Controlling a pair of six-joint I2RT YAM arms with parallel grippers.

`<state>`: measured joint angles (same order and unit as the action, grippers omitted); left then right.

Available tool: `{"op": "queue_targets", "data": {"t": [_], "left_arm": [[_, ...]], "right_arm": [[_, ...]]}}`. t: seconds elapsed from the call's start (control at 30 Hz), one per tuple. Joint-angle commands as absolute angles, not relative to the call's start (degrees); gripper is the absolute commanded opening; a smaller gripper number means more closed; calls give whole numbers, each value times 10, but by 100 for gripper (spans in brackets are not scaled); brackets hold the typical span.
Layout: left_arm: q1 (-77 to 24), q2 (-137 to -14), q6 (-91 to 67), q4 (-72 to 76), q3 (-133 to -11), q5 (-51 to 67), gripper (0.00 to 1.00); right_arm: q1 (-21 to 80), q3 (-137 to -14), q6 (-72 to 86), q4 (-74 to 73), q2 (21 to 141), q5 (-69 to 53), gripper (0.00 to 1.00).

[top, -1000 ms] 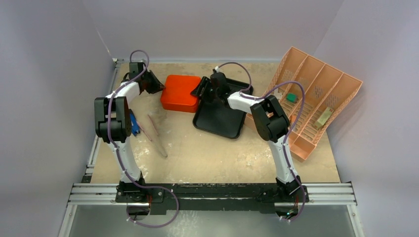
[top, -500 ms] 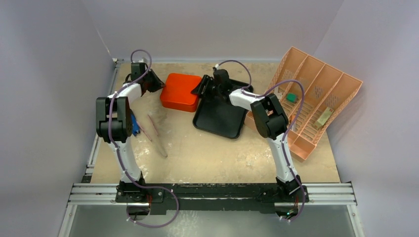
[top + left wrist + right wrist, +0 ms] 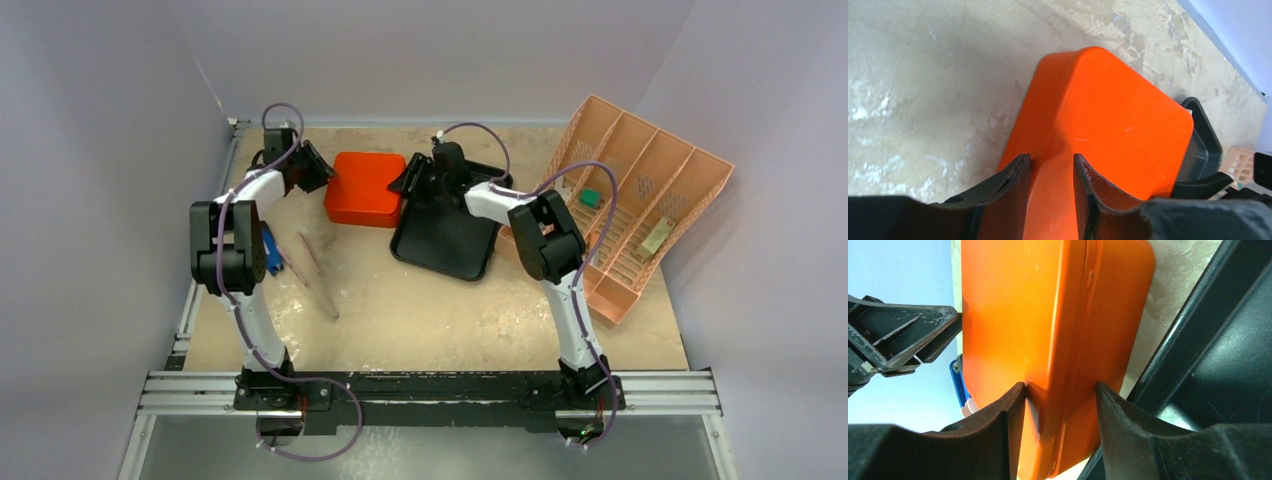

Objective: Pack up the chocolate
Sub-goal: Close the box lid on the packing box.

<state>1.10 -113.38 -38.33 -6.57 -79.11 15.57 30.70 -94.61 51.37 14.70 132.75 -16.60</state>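
Observation:
No chocolate pieces show in any view. A closed orange box (image 3: pixel 365 187) lies at the back middle of the table, its right edge against the black tray (image 3: pixel 445 235). My left gripper (image 3: pixel 318 172) is at the box's left end; in the left wrist view (image 3: pixel 1050 160) its fingers stand narrowly apart over the box's (image 3: pixel 1108 115) near corner. My right gripper (image 3: pixel 412 180) is at the box's right end. In the right wrist view (image 3: pixel 1060 387) its fingers clamp the box (image 3: pixel 1048 315) across its thickness, beside the tray (image 3: pixel 1228 340).
A peach slotted rack (image 3: pixel 640 200) leans at the right, with a green item (image 3: pixel 590 198) and other small things inside. Wooden sticks (image 3: pixel 315 265) and a blue object (image 3: pixel 268 250) lie near the left arm. Walls close in the back and sides.
My left gripper has barely moved at the box's left end. My right gripper has stayed almost still at the box's right end. The box has stayed put.

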Motion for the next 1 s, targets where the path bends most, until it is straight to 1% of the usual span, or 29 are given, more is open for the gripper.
{"op": "queue_targets", "data": {"t": [0.0, 0.1, 0.17, 0.3, 0.37, 0.43, 0.7, 0.97], "left_arm": [[27, -1064, -429, -145, -850, 213, 37], [36, -1048, -394, -213, -884, 131, 41], [34, -1035, -385, -215, -871, 128, 40], [14, -1008, -387, -193, -827, 136, 25], [5, -1000, -396, -176, -804, 148, 15], [-25, -997, -407, -155, -791, 177, 0], [-96, -978, -408, -168, -798, 153, 0], [-122, -1035, -389, -124, -735, 124, 0]], "right_arm": [[337, -921, 492, 102, 1345, -143, 19], [337, -929, 490, 102, 1347, -147, 17], [337, -929, 494, 111, 1348, -151, 15], [337, -937, 498, 116, 1354, -150, 13], [337, -941, 499, 121, 1357, -146, 13], [337, -943, 502, 123, 1360, -149, 13], [337, -948, 505, 116, 1364, -149, 13], [337, -943, 506, 121, 1365, -149, 13]]}}
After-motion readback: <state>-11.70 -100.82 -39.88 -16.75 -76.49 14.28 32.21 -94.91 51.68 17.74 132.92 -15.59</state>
